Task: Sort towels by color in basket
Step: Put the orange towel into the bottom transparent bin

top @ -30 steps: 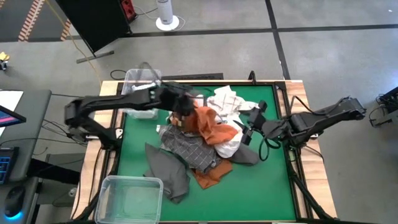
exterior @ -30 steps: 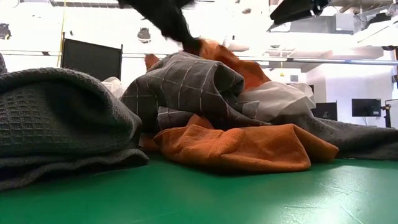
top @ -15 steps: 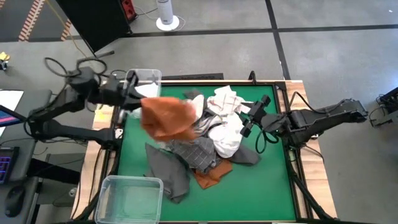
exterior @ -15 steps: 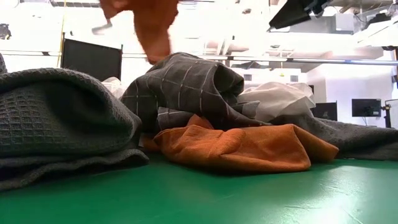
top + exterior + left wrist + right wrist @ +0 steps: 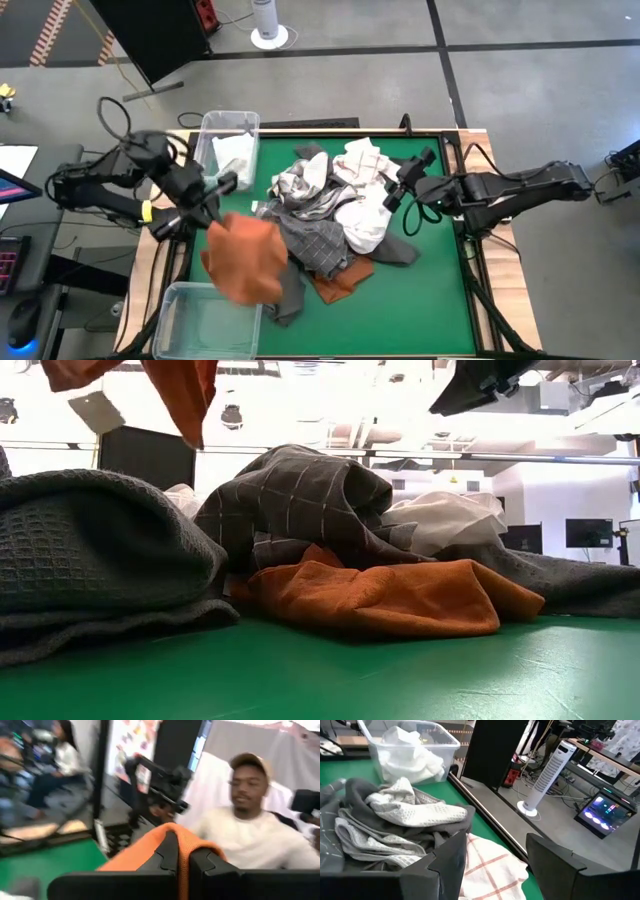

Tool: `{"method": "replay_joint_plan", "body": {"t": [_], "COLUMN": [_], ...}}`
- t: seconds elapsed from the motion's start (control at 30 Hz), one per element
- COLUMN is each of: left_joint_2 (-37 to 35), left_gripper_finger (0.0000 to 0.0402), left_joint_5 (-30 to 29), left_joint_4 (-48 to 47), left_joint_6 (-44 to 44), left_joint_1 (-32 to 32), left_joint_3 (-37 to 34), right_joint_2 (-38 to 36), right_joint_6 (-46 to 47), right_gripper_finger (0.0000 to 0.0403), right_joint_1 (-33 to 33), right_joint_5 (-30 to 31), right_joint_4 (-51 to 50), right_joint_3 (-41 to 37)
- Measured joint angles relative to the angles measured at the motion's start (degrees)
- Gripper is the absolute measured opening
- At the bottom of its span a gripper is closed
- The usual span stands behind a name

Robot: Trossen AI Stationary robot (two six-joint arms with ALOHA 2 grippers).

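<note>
Above the near clear bin [image 5: 205, 315], we log the left gripper [image 5: 212, 212] clamping 1 orange towel [image 5: 243, 258], carried over from the pile; right gripper [image 5: 408, 178] spread, empty.

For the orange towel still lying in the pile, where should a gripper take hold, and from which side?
Probably the exposed corner of the orange towel sticking out at the pile's near edge, approached from above. The checked grey towel lies over the rest of it, so only that flap is free to pinch. The left gripper already holds another orange towel.
</note>
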Motion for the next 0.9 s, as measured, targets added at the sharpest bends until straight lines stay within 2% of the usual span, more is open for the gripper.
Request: {"method": "replay_joint_plan", "body": {"t": [0.1, 0.17, 0.37, 0.5, 0.73, 0.83, 0.9], "left_joint_2": [0.96, 1.54, 2.9, 2.9, 4.1, 6.16, 7.22], "left_gripper_finger": [0.0001, 0.0001, 0.0001, 0.0001, 0.0001, 0.0001, 0.0001], "left_joint_5": [0.37, 0.38, -1.72, -2.45, -10.54, -12.14, -12.38], "left_joint_4": [-5.36, -7.96, -21.33, -32.27, -52.89, -54.0, -47.0], "left_joint_6": [0.54, -2.69, -16.27, -29.23, -44.34, -44.65, -41.87], "left_joint_1": [-3.63, -5.79, -10.44, -11.94, -18.34, -20.79, -22.43], "left_joint_3": [1.17, 1.74, 3.97, 4.44, 4.42, 4.42, 4.36], "right_joint_2": [0.56, 0.62, 0.58, 0.58, 0.56, 0.56, 0.56], "right_joint_6": [-0.21, -0.12, 1.31, 1.33, -0.86, -1.32, -1.31], "right_gripper_finger": [0.0235, 0.0235, 0.0235, 0.0235, 0.0235, 0.0235, 0.0235], "right_joint_1": [-0.3, -0.96, -1.82, -1.8, -4.02, -5.87, -7.03], "right_joint_5": [-0.05, -0.07, -0.07, -0.07, -0.02, 0.0, -0.04], "right_joint_4": [0.79, 1.17, 1.76, 2.12, 3.33, 4.46, 4.83], "right_joint_3": [-1.35, -2.2, -2.72, -2.72, -2.72, -2.72, -2.72]}}
